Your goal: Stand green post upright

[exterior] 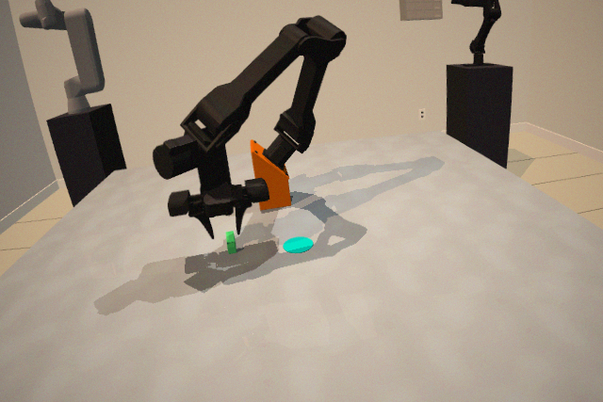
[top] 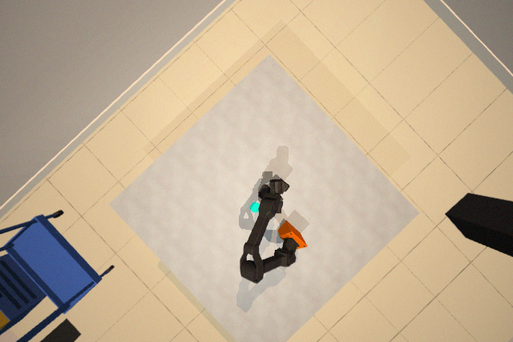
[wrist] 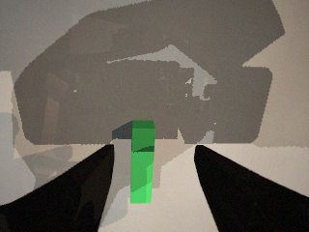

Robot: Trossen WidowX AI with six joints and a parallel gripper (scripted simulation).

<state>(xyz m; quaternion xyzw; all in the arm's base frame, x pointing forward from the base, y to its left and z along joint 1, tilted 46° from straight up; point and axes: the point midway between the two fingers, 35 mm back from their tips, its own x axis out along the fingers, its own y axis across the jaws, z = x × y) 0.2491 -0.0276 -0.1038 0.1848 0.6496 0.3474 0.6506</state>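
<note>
the black arm (top: 257,232) (exterior: 263,78) reached out from its orange base (top: 291,234) (exterior: 274,188) over the pale table top (top: 199,172) (exterior: 340,329), the only arm near the work. at its end the pincer (exterior: 225,236) (wrist: 154,152) pointed down, its fingers spread part way with nothing pinched between them. the cyan circle (top: 254,207) (exterior: 298,245) lay flat on the surface, to the right of the pincer in the exterior view and well apart from the green post.

smallest was the green post (exterior: 231,243) (wrist: 143,161), lying on the table top below the fingertips. in the wrist view it lay between the two fingers, a little nearer the left one in the picture, its long axis running up and down the frame, so the fingers stood to either side of its long flanks. the coming move seemed to turn on that: a descent along this line, then a squeeze across the narrow width.

the top view hid the post behind the arm but showed the circle just beside the forearm; the wrist view showed the post's direction but not the circle; the exterior view alone showed both, and the height left under the fingertips.
</note>
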